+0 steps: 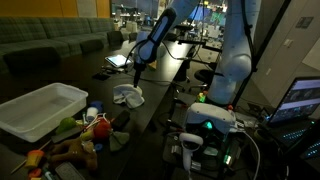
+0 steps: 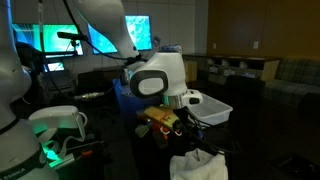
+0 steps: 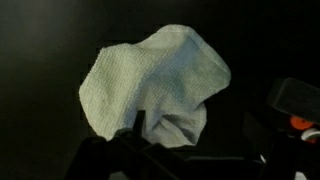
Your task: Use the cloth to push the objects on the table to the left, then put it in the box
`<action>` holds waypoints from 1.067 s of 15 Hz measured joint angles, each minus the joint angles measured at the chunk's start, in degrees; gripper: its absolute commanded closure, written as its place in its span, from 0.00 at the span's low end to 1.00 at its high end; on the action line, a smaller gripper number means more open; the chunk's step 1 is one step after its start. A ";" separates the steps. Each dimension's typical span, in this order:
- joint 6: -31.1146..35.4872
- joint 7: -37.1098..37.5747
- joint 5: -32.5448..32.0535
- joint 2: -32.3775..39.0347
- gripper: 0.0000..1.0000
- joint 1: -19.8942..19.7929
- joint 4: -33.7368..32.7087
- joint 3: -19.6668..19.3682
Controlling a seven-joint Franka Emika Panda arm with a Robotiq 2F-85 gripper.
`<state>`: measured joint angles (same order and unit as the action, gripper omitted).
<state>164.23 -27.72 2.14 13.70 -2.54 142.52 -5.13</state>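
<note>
One crumpled white cloth lies on the dark table, mid-frame in the wrist view and right of the box and toys in an exterior view. The gripper hangs above it, fingers spread wide and empty. The cloth looks light and limp, so pinching a raised fold near its middle should work.

Cloth: white waffle-weave fabric, matt. Box: smooth white plastic. Table: dark, matt.

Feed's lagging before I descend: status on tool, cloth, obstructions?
Tool open, nothing held. White cloth crumpled on table, under tool. Toy pile beside white box, away from cloth.
</note>
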 measured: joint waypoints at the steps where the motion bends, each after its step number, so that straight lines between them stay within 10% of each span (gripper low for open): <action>1: 2.45 1.16 -1.31 2.60 0.00 -0.42 -0.68 -0.01; 16: 12.40 13.79 -7.92 26.03 0.00 -2.20 -17.00 -2.31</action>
<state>176.63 -13.93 -5.77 39.72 -4.74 125.52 -7.45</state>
